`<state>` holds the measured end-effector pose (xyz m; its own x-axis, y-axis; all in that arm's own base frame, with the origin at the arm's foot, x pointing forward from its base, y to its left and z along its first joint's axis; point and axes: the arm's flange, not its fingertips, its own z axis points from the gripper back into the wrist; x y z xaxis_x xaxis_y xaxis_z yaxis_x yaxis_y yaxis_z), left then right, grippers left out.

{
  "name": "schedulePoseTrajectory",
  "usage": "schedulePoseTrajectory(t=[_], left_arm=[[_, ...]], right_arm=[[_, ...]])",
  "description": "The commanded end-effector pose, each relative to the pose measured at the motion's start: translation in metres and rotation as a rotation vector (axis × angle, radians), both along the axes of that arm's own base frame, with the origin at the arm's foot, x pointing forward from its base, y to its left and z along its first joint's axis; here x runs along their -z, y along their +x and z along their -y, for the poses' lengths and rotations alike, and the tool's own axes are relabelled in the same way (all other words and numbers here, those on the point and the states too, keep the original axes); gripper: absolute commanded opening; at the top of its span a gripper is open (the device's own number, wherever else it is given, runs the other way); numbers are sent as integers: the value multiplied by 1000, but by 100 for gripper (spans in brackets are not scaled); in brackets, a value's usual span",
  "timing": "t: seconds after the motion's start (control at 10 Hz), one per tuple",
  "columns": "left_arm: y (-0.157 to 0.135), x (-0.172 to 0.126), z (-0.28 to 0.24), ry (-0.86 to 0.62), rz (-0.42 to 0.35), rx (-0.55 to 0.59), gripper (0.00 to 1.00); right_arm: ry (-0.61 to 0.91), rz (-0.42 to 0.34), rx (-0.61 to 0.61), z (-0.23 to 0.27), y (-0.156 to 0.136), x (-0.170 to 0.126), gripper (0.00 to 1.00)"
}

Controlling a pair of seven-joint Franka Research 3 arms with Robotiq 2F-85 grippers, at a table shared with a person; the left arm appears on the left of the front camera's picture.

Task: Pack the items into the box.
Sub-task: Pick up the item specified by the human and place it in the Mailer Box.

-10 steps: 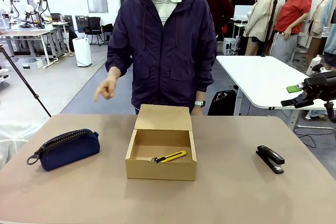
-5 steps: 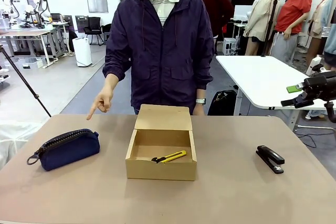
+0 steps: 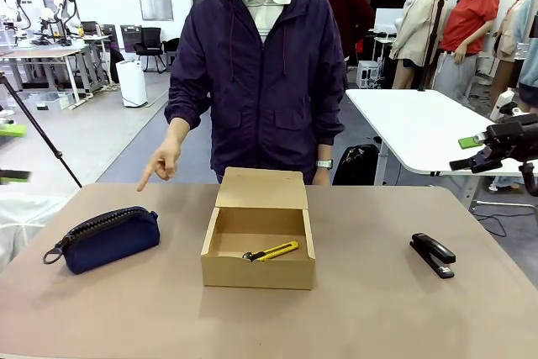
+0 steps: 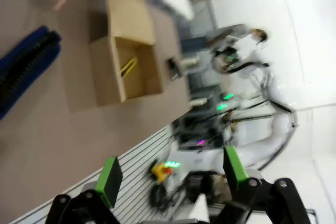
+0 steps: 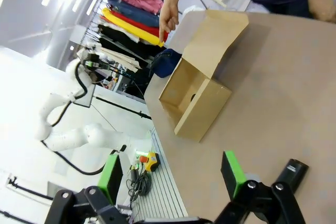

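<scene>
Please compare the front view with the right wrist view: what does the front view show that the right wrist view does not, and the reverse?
Front view, not right wrist view: the yellow utility knife lying inside the box, and the ring pull of the navy pouch. Right wrist view, not front view: a rack of coloured clothes and a yellow case with a red button. Both: the open box, the person's pointing hand, the black stapler, part of the pouch, and the right gripper with its fingers open, holding nothing.
</scene>
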<state>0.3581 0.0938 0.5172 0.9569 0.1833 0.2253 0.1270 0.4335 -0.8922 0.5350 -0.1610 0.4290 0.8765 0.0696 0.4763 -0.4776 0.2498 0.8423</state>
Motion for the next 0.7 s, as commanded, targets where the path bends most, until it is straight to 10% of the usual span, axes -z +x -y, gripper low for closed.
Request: schedulePoseTrajectory(t=[0.0,0.2,0.4,0.5,0.6], left_arm=[[51,-6,44,442,-238,255,100],[82,15,84,901,-482,256,100],[105,33,100,1180,-484,160,100],[113,34,106,1245,-362,95,100],[97,37,109,743,-330,80,100]], right_arm=[[-17,-11,5,-2,1,-6,100],[-17,-11,5,-2,1,-6,100],[-17,-11,5,-2,1,-6,100],[-17,-11,5,-2,1,-6,100],[-17,-11,5,-2,1,-6,100]])
